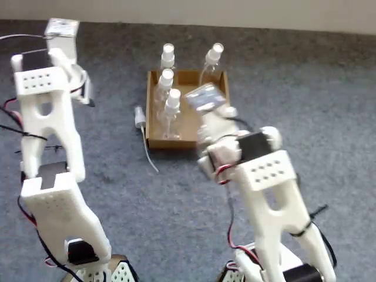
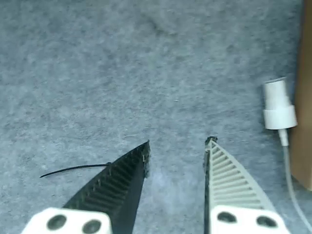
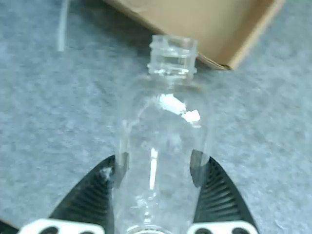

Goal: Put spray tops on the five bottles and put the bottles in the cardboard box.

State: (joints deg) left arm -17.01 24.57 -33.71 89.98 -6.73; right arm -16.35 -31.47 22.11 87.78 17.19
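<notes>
My right gripper (image 3: 158, 165) is shut on a clear bottle (image 3: 165, 131) with no top. Its open neck points at a corner of the cardboard box (image 3: 204, 24). The box (image 1: 189, 141) sits at the middle of the carpet, with several capped bottles (image 1: 172, 104) standing in it. A loose white spray top (image 1: 140, 117) with a long tube lies on the carpet just left of the box. My left gripper (image 2: 178, 144) hangs open over bare carpet, with the spray top (image 2: 279, 105) off to one side beside the box wall (image 2: 307, 97).
A thin black tie (image 2: 73, 169) lies on the carpet near my left gripper. The left arm (image 1: 47, 117) stands along the left side and the right arm (image 1: 264, 176) rises from the front right. Grey carpet lies all around the box.
</notes>
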